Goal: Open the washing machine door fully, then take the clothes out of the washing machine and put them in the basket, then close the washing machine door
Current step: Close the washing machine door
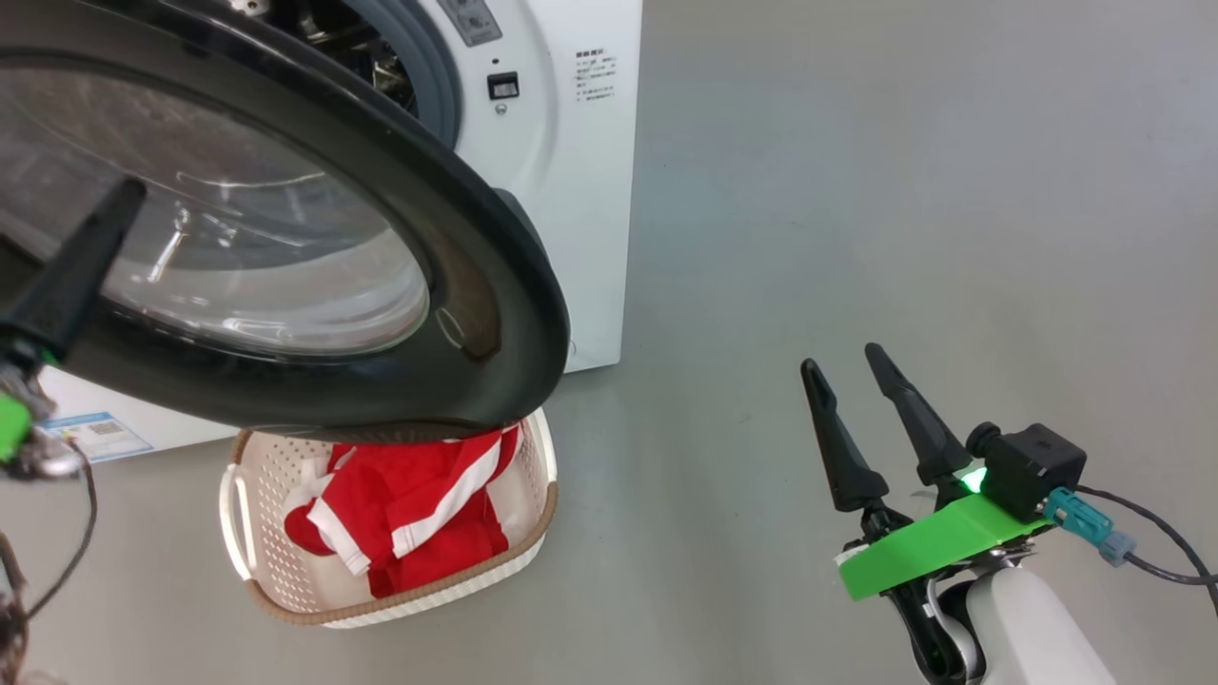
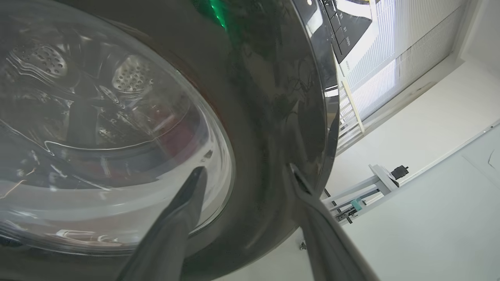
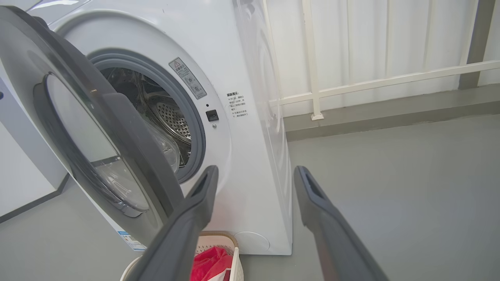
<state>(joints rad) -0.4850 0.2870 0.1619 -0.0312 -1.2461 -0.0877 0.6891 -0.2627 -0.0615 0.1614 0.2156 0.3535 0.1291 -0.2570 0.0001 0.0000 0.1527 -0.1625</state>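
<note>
Left gripper (image 1: 71, 276) sits nearest, at the head view's left edge, with one dark finger showing against the washing machine door (image 1: 476, 238). The left wrist view shows both fingers of that gripper (image 2: 246, 173) spread wide and released. One lies over the glass bowl and the other is at the door's (image 2: 273, 97) outer black rim. Cannot tell whether either touches it.

Right gripper (image 1: 842, 362) is at lower right over the bare floor (image 1: 856, 190), well apart from everything. Its jaws are apart and it holds nothing. A green bracket (image 1: 913, 547) sits on its wrist. Its own view has the fingers of the gripper (image 3: 256, 171) wide apart and aimed at the washing machine (image 3: 234, 58).

The basket (image 1: 400, 609) stands on the floor at the foot of the machine's front. In the head view its far edge is tucked under the door's lower rim. The clothes (image 1: 419, 504) lie inside it as a red heap with white stripes. The right wrist view catches just a corner of the basket (image 3: 236, 265) with red cloth (image 3: 211, 263) in it.

The right wrist view also gives the door (image 3: 129, 136) swung out from the machine's left side, partly open, with the grey seal and steel drum (image 3: 172, 117) exposed. The head view gives the white machine (image 1: 571, 190) front and the blue label (image 1: 95, 433) low on it. A white railing (image 3: 312, 58) is farthest back.

Counts: one machine, one door, one basket, one clothes heap (garment number unclear), two grippers with two fingers each.
</note>
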